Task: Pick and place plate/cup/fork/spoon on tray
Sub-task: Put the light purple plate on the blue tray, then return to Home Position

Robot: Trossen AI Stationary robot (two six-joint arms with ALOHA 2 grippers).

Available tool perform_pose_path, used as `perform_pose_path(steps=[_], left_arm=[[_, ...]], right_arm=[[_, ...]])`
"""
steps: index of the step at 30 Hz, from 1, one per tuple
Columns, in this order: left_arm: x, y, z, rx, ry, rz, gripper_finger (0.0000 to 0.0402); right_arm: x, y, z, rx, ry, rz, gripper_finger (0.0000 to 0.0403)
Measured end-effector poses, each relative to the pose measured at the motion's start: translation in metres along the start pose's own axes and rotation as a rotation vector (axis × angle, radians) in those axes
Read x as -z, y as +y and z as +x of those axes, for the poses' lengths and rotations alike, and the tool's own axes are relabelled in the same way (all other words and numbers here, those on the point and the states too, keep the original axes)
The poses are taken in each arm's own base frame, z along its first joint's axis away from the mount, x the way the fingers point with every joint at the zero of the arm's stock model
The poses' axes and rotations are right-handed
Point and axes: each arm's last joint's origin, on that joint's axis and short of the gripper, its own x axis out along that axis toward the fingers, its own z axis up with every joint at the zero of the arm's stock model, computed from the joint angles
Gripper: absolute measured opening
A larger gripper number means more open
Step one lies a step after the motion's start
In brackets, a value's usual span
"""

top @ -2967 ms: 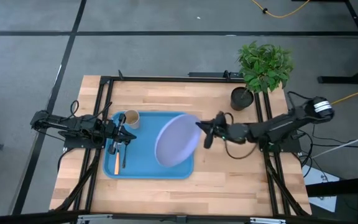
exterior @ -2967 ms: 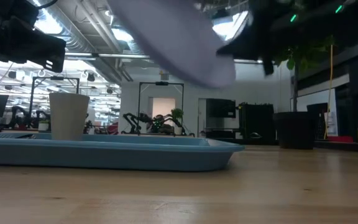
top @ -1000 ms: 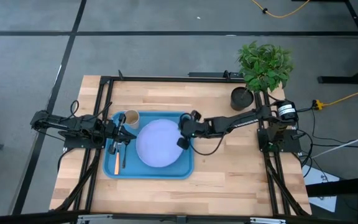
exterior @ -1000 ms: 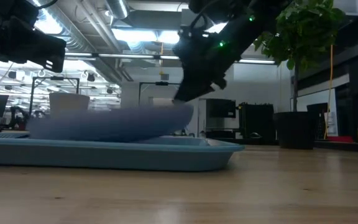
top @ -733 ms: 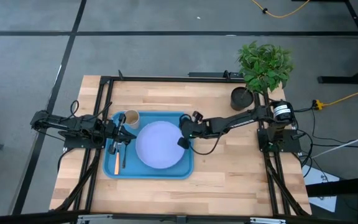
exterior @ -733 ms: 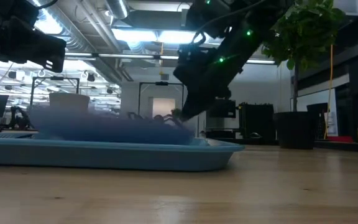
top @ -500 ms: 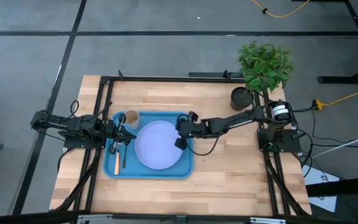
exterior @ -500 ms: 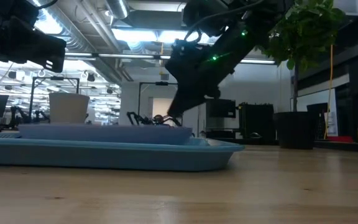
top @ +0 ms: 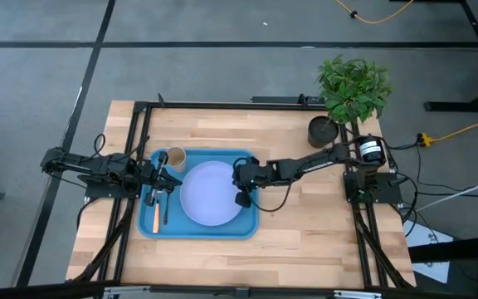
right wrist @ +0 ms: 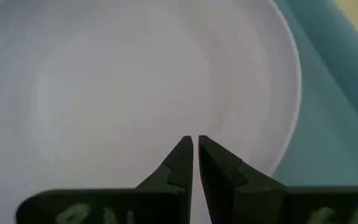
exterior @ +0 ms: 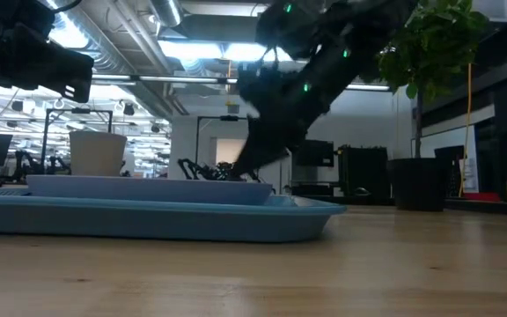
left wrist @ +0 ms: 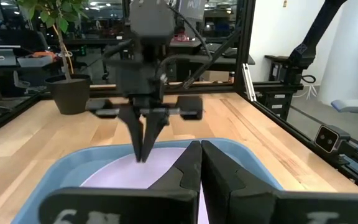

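1. Three seconds earlier the plate (top: 212,193) was carried tilted in the air above the right part of the tray (top: 250,227); now it is seen lying flat inside the tray, in the centre of the high view.

2. Over the last second the plate has been lowered from a slant to level, as the low view shows: its pale edge (exterior: 148,189) now rests parallel to the blue tray rim (exterior: 306,211).

3. The right gripper (top: 241,188) is found at the plate's right edge, over the tray's right side. In the right wrist view its jaws are nearly closed with only a thin gap, and nothing is gripped between them; the plate surface (right wrist: 135,81) lies beyond the tips. The plate is judged to have been released.

4. The left gripper (top: 159,176) is held over the left part of the tray with its jaws closed and empty.

5. The cup (top: 174,158) stands in the tray's upper left corner; the fork (top: 156,216) and the spoon (top: 166,208) lie side by side along the tray's left side.

6. With all four items seen on the tray, the task is judged essentially complete; only the withdrawal of the right arm appears to be left.
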Motion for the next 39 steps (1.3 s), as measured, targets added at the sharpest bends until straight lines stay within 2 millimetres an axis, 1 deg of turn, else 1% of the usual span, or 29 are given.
perform_pose_path(steps=[2,4,6,8,10,15,17,21,24,25,28,31,34,36,39], left_arm=[[0.0,0.0,0.0,0.0,0.0,0.0,0.0],[0.0,0.0,0.0,0.0,0.0,0.0,0.0],[0.0,0.0,0.0,0.0,0.0,0.0,0.0],[0.0,0.0,0.0,0.0,0.0,0.0,0.0],[0.0,0.0,0.0,0.0,0.0,0.0,0.0],[0.0,0.0,0.0,0.0,0.0,0.0,0.0],[0.0,0.0,0.0,0.0,0.0,0.0,0.0],[0.0,0.0,0.0,0.0,0.0,0.0,0.0],[0.0,0.0,0.0,0.0,0.0,0.0,0.0],[0.0,0.0,0.0,0.0,0.0,0.0,0.0],[0.0,0.0,0.0,0.0,0.0,0.0,0.0],[0.0,0.0,0.0,0.0,0.0,0.0,0.0],[0.0,0.0,0.0,0.0,0.0,0.0,0.0],[0.0,0.0,0.0,0.0,0.0,0.0,0.0],[0.0,0.0,0.0,0.001,0.0,0.0,0.0]], right_arm=[[-0.007,0.003,-0.009,-0.013,-0.028,-0.01,0.0031],[-0.018,0.005,-0.025,-0.027,-0.054,-0.039,0.0031],[-0.03,0.004,-0.046,-0.031,-0.058,-0.08,0.0031],[-0.043,0.004,-0.072,-0.033,-0.068,-0.098,0.0031],[-0.05,0.006,-0.098,-0.052,-0.07,-0.092,0.0031],[-0.049,0.013,-0.147,-0.133,-0.039,-0.073,0.0031],[-0.046,0.014,-0.16,-0.115,-0.017,-0.054,0.0031],[-0.036,0.017,-0.172,-0.055,0.032,-0.159,0.0031],[-0.03,0.017,-0.178,-0.051,0.069,-0.168,0.0031],[-0.026,0.016,-0.182,-0.057,0.073,-0.155,0.0031],[-0.007,0.012,-0.203,-0.07,0.05,-0.141,0.0031],[0.033,-0.004,-0.22,-0.041,0.03,-0.089,0.0031],[0.066,-0.022,-0.236,-0.025,-0.118,0.055,0.0031],[0.088,-0.031,-0.239,-0.064,-0.19,0.116,0.0031],[0.115,-0.039,-0.239,-0.139,-0.316,0.122,0.0031]])
